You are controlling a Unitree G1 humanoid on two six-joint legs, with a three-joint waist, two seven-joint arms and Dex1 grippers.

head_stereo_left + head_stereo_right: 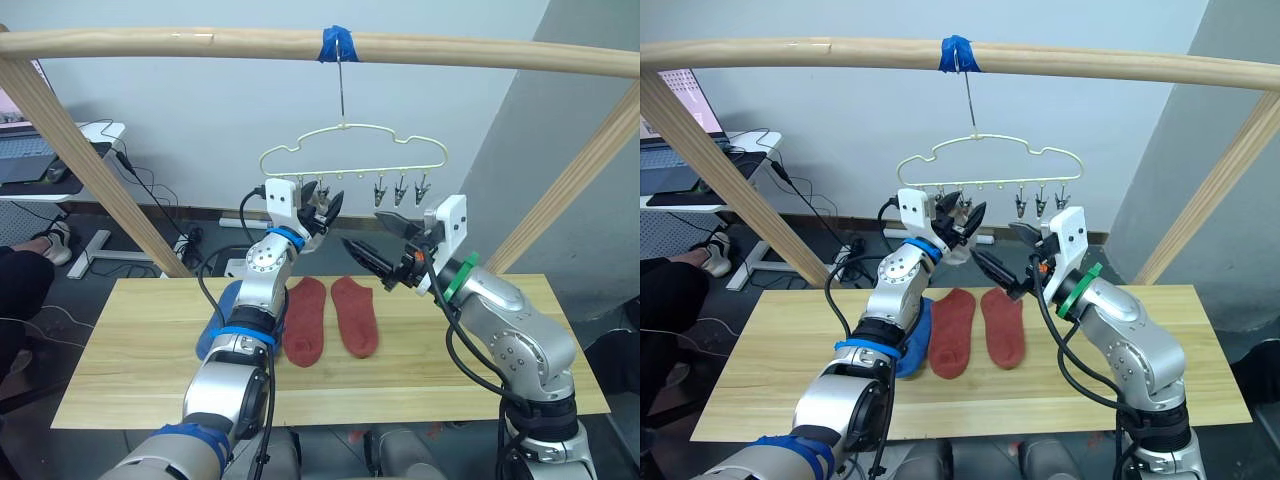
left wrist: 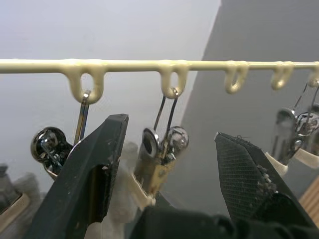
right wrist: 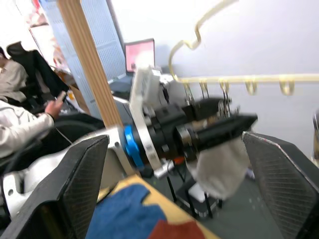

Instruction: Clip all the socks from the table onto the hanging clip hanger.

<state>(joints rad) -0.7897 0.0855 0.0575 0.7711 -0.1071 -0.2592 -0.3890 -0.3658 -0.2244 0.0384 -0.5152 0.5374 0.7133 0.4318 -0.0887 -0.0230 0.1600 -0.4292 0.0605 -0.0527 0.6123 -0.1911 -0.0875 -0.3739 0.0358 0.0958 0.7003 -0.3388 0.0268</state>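
The left gripper [image 2: 169, 164], fingers spread, straddled a hanger clip [image 2: 158, 158] beside a grey sock [image 3: 219, 164], the right gripper [image 1: 378, 245] open, empty, nearby.

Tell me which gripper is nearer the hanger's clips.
Left. The left gripper is right at the clips, its open fingers on either side of one. The right gripper is open too, below and apart from the hanger.

It looked like an office or lab. A laptop [image 1: 668, 110] sat on a side desk [image 1: 100, 135]. Cables [image 1: 150, 190] trailed across the floor, and a seated person [image 3: 17, 119] waited nearby.
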